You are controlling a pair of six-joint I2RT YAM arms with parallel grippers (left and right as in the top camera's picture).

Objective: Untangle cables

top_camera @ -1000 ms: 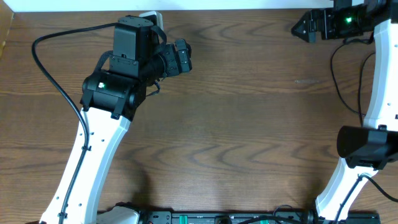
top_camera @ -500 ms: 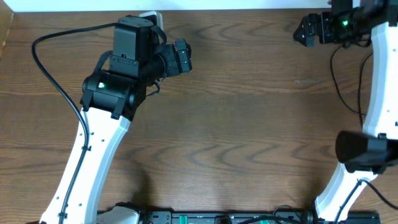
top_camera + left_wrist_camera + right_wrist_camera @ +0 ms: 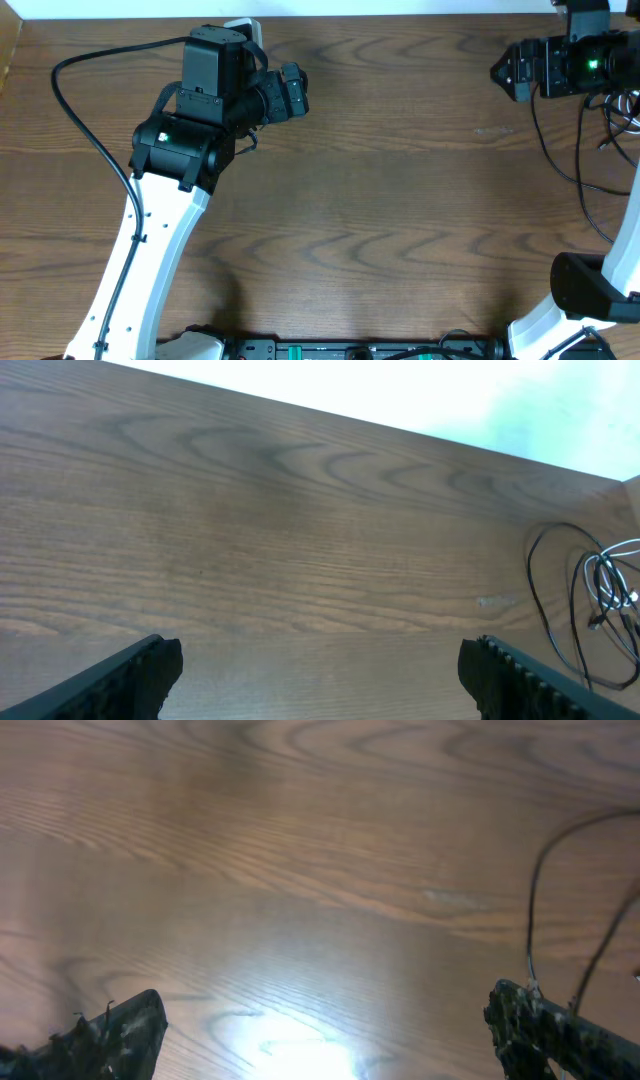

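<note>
Looking down from overhead, you have both arms above the brown wood-grain counter, and neither one holds anything. The left end effector sits over the far left part of the counter and points toward the right. In its wrist view, its two dark fingers stand wide apart at the bottom corners with only bare wood between them, so it is released. The right end effector hovers near the far right corner and points left. Its own wrist view shows its fingers spread just as wide over bare counter, so it is released too. The cables lie together by the right edge of the counter, on the near side of the right end effector and well apart from the left one. The long thin black cable runs in loose open loops across the wood. The shorter white, silvery cable is bunched in a small knot inside those loops, and black strands cross it. Neither end effector touches either cable. A thick black cord curves along the left arm.
</note>
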